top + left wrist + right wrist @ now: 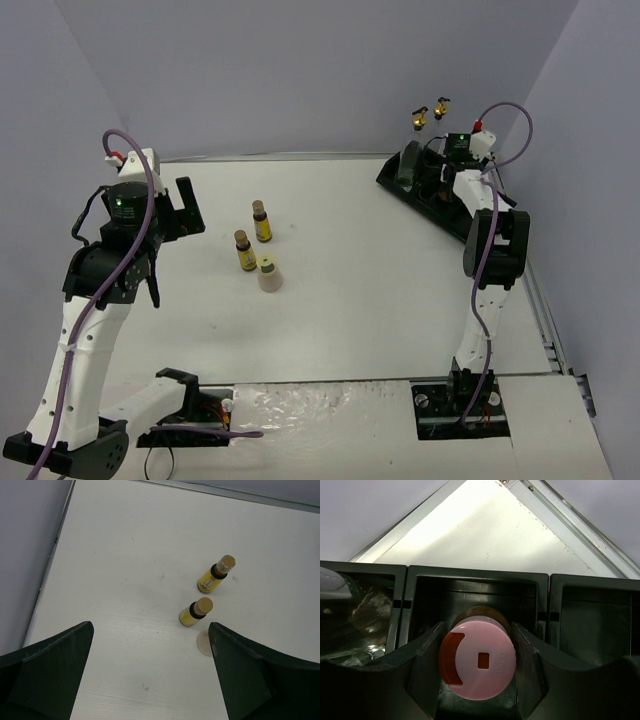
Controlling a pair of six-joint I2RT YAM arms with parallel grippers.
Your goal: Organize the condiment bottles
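Right now my right claw (476, 650) pinches the pink-capped bottle (477, 662) in the middle compartment of the tray (475, 574); my left claw (151, 626) hangs spread, well off the tray. A crooked release could tip the bottle.

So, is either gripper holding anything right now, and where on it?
Right gripper grips the pink-capped bottle just under its cap, in the middle compartment of the tray. Left gripper is open, empty.

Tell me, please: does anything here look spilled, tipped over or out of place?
Nothing is spilled, tipped or damaged. Two amber bottles and a cream-capped bottle stand upright on the table, outside the black tray, where the right gripper holds a pink-capped bottle in one compartment.
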